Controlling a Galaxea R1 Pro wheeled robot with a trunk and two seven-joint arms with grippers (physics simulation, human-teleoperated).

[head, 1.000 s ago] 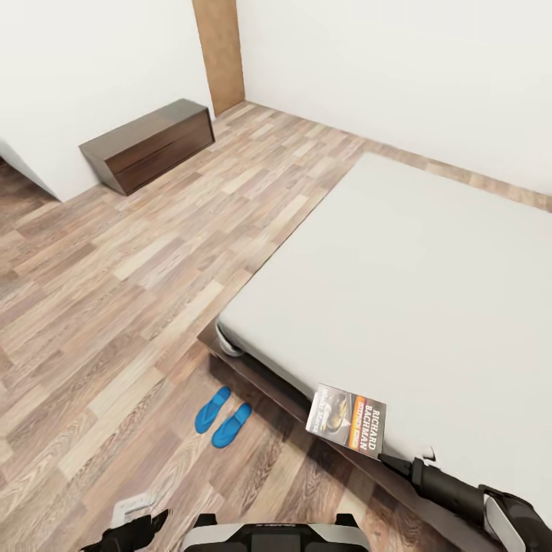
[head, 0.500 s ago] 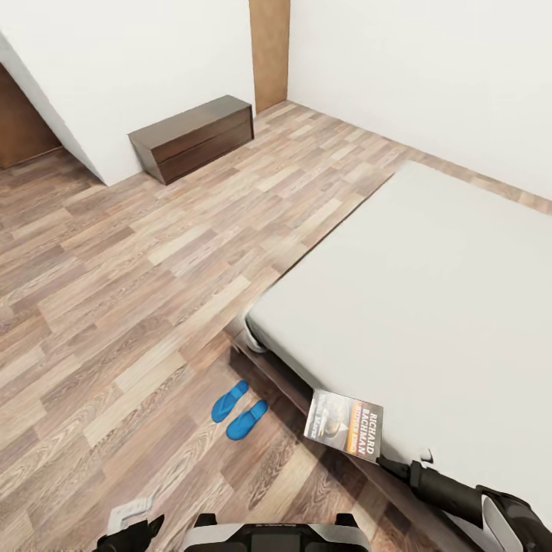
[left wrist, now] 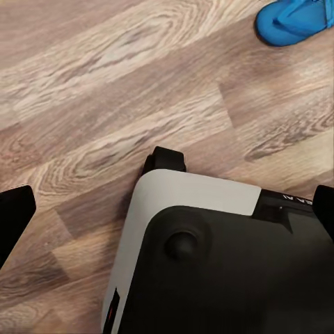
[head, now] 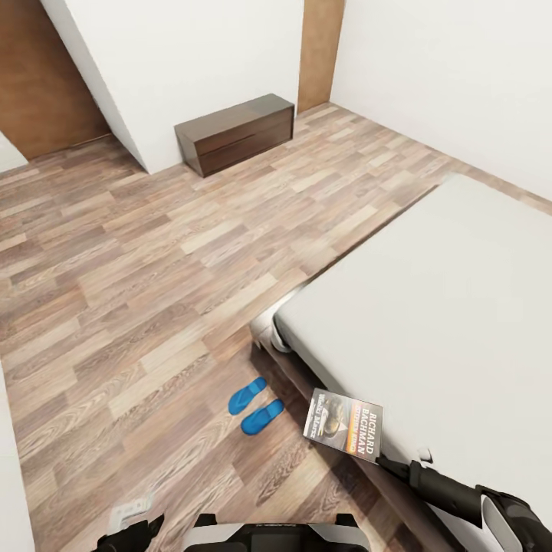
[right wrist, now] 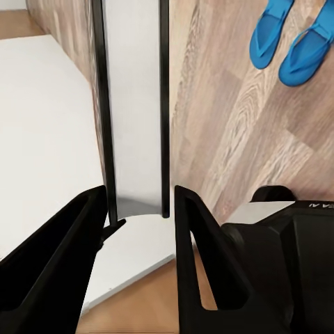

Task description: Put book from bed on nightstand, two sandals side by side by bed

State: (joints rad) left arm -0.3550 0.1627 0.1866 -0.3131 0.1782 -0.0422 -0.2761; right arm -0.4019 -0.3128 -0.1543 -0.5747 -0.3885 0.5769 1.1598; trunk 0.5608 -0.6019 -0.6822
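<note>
Head view: right gripper holds the book by its lower edge, lifted over the near edge of the bed. Cover faces up: dark, with an orange band and white lettering. The book's left part overhangs the dark bed frame and the floor.

Right wrist view: the two fingers are closed on the book, seen edge-on as a thin pale slab between them. Mattress on one side of it, plank floor on the other.

Sandals: both blue, on the floor just beside the near corner of the bed, side by side, nearly parallel, close together, the nearer one set slightly further along. In the right wrist view they lie next to each other, straps up. One sandal shows in the left wrist view.

Left gripper: low at the frame's bottom edge in the head view, over bare floor. In the left wrist view its dark fingertips stand far apart at opposite edges of the frame, so open wide, with nothing between them. Below it the robot's base, white and black, on the planks.

Room: white walls, brown wood panels, a long low dark cabinet against the far wall, well apart from the bed.
</note>
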